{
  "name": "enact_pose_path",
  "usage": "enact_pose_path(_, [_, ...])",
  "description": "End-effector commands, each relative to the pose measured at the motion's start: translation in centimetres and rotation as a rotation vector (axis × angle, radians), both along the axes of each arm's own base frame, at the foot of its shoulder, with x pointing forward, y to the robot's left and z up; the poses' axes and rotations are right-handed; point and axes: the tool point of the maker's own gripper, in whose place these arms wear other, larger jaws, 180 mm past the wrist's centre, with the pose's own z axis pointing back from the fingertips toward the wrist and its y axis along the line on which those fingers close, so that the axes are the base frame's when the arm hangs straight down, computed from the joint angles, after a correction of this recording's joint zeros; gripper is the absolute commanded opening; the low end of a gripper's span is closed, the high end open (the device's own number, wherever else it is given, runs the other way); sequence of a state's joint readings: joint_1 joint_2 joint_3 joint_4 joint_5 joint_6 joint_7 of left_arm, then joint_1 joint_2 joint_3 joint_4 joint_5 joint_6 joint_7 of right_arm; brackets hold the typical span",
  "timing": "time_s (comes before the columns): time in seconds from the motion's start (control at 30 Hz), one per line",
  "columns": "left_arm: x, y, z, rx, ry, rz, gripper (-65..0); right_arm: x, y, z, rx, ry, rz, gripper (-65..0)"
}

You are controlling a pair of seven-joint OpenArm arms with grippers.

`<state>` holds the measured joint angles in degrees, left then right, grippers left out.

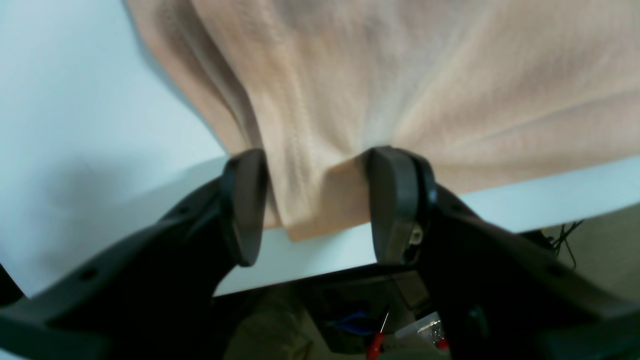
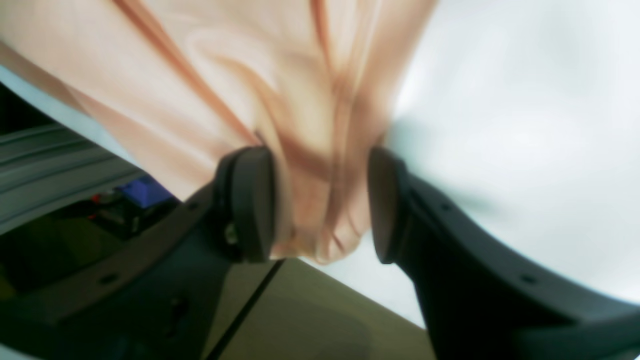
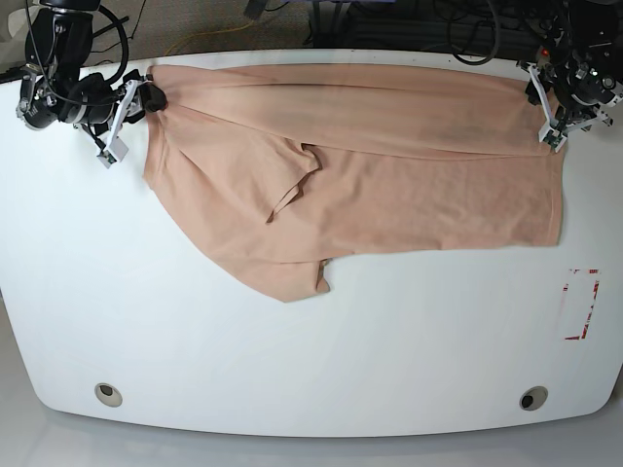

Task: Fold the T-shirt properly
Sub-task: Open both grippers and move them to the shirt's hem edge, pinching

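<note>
Progress looks early: the peach-pink soft cotton T-shirt [image 3: 389, 185] lies on the white desk [image 3: 311, 350], gathered along the desk's far edge, a sleeve flopped over its middle, no tidy fold made yet. Its long axis runs side to side along that edge. The left hand [image 1: 315, 200] and right hand [image 2: 320, 205] each have a far corner of the T-shirt between part-open fingers.

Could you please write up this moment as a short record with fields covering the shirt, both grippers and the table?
garment: T-shirt, peach, spread along the far edge, part folded
left gripper: at the far edge, fabric between its pads, which stand apart
right gripper: at the other far corner, bunched fabric between its pads
surface: white table
fold: unfinished
</note>
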<state>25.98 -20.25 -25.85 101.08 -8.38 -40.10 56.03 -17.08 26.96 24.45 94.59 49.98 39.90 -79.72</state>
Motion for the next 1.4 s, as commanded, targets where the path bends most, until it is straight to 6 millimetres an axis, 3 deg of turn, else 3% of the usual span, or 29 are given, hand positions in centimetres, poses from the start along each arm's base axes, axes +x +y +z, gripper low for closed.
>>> enact_pose_path(0.0, [1.0,-0.1,1.8,0.034,-0.050,-0.034,-35.0,1.5,-0.5,1.9,-0.030,-0.070,0.029,-36.5])
enact_pose_path(0.2, [2.3,-1.6,4.8,0.069,-0.136,-0.100,-35.0,3.6,0.9,4.6,-0.054,-0.183,0.090,-36.3])
enact_pose_path(0.33, [2.3,-1.0,5.4,0.100,-0.128,-0.085,-35.0,5.2,0.9,5.5,-0.059,-0.230,0.090,-36.1])
enact_pose_path(0.47, [4.3,-0.8,6.4,0.094,-0.197,-0.042,-34.9,7.6,1.0,6.0,-0.025,-0.268,0.054,-36.0])
enact_pose_path(0.67, [7.0,0.0,8.1,0.114,-0.303,0.061,-34.6,12.6,-0.3,5.9,0.067,-0.281,-0.060,-36.0])
enact_pose_path(0.83, [8.1,0.3,8.7,0.145,-0.336,0.108,-34.4,17.3,-0.3,6.8,0.184,-0.335,-0.149,-35.8])
enact_pose_path(0.97, [8.9,0.5,9.3,0.156,-0.358,0.115,-34.3,21.5,1.5,7.6,0.266,-0.362,-0.150,-35.8])
enact_pose_path(1.17, [9.1,0.7,9.6,0.162,-0.365,0.118,-28.1,25.2,2.0,6.4,0.252,-0.366,-0.168,-35.8])
enact_pose_path(1.27, [9.1,0.7,9.6,0.162,-0.365,0.118,-27.6,25.9,2.0,5.2,0.231,-0.351,-0.179,-35.8])
enact_pose_path(1.37, [9.1,0.7,9.5,0.161,-0.364,0.119,-27.5,26.1,3.4,4.0,0.245,-0.329,-0.169,-35.8])
